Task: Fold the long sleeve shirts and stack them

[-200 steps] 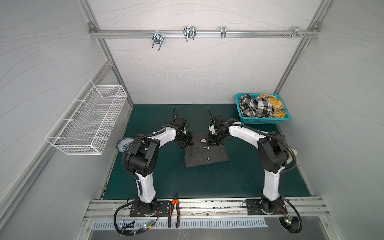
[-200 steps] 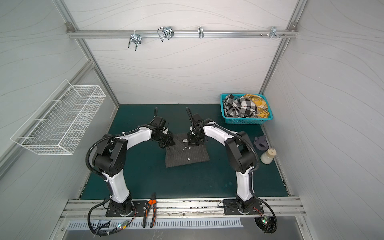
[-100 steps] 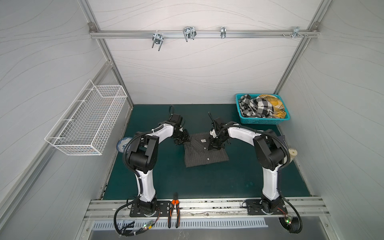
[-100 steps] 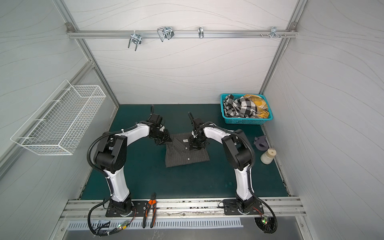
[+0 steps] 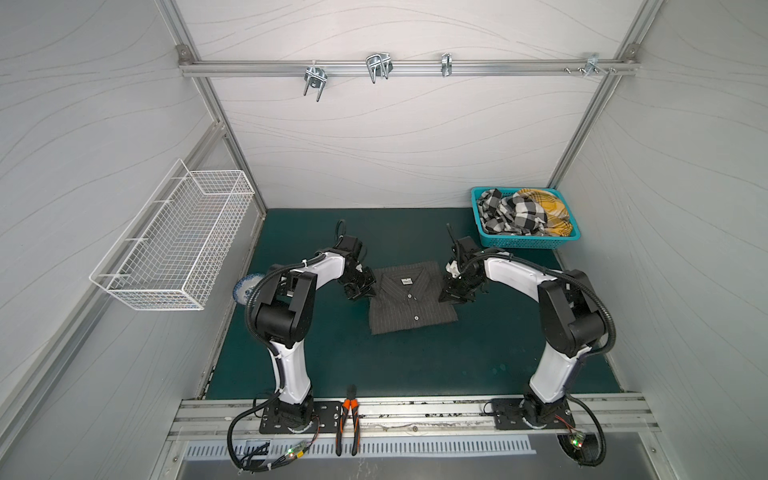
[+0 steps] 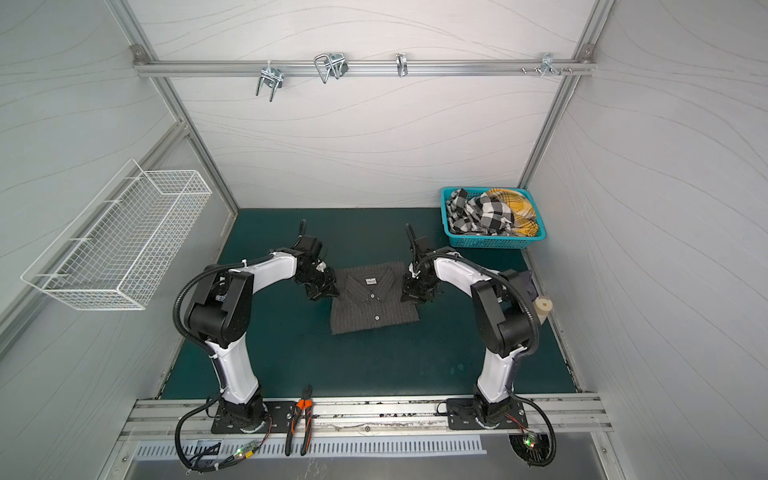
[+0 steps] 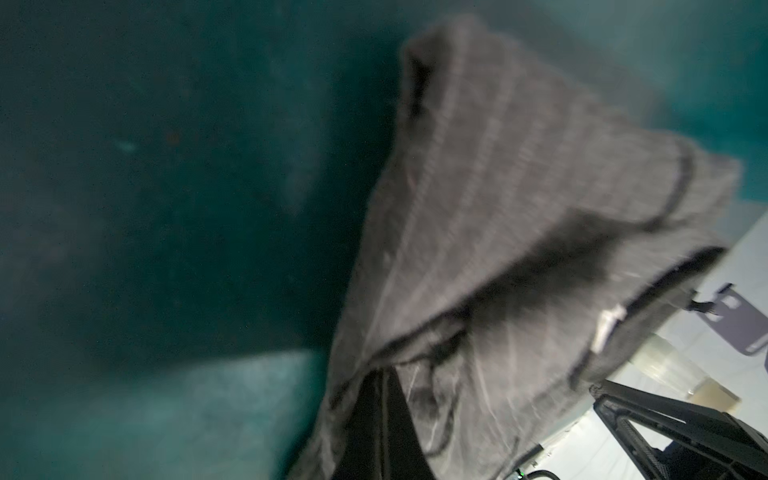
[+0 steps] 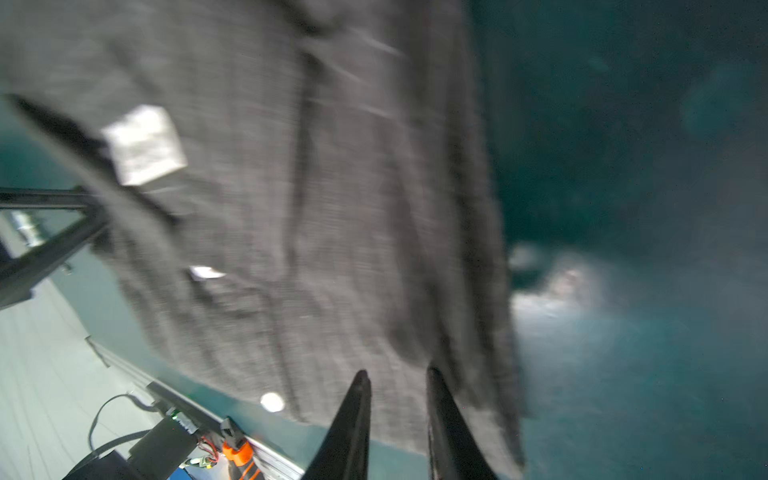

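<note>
The limp, light-looking charcoal-grey pinstriped cloth shirt is lying folded in the middle of the green table. My left claw is clenching at its left edge, and my right claw is gaping slightly over its right edge. Those edges are probably the best pinching spots.

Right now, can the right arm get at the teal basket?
Probably yes: the teal basket sits close beyond the right claw with bare mat between. The claw is at the edge of the shirt, and I can't tell if it's gripping it; it may need to let go first.
</note>
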You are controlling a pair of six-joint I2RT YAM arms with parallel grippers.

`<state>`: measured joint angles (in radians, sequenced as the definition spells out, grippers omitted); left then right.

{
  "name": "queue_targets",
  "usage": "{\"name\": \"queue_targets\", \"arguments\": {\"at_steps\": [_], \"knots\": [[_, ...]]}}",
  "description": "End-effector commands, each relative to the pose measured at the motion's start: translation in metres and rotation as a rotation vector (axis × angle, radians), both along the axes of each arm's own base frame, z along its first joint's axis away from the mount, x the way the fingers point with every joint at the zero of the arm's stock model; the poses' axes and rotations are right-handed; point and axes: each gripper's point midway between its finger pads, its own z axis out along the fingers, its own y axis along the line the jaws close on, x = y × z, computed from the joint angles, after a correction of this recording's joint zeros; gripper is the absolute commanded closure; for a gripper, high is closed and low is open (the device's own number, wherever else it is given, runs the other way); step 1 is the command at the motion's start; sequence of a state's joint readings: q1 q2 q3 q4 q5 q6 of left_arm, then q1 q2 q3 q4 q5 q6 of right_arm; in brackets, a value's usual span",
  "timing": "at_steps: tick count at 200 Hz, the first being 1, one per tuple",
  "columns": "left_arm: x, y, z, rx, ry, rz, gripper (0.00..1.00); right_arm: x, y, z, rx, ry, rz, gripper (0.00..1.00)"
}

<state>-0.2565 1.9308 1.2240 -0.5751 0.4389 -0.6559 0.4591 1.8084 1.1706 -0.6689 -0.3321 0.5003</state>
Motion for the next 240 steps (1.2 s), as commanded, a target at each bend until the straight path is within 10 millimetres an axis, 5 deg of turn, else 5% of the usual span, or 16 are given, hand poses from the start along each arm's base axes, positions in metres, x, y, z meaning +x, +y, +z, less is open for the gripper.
{"name": "queue_targets", "arguments": {"at_steps": [1,39,99,156,200,240], "knots": [[0.018,0.011,-0.005,0.077,-0.029,-0.019,1.00,-0.008,-0.003,-0.016,-0.002,0.035,0.002,0.76],[0.031,0.021,-0.007,0.110,-0.038,-0.014,0.98,-0.012,-0.004,-0.026,0.009,0.067,-0.014,0.78],[0.036,0.030,0.060,0.148,-0.160,-0.003,0.81,-0.012,-0.007,0.003,0.016,0.016,-0.004,0.77],[-0.021,0.015,0.099,-0.012,-0.242,-0.077,0.77,-0.008,-0.006,0.048,0.043,-0.068,0.005,0.74],[-0.063,0.032,0.140,0.011,-0.396,-0.105,0.69,-0.022,-0.019,0.074,0.052,-0.151,-0.008,0.67],[-0.087,0.056,0.144,0.092,-0.436,-0.020,0.64,-0.039,-0.033,0.094,0.058,-0.223,-0.041,0.58]]}}
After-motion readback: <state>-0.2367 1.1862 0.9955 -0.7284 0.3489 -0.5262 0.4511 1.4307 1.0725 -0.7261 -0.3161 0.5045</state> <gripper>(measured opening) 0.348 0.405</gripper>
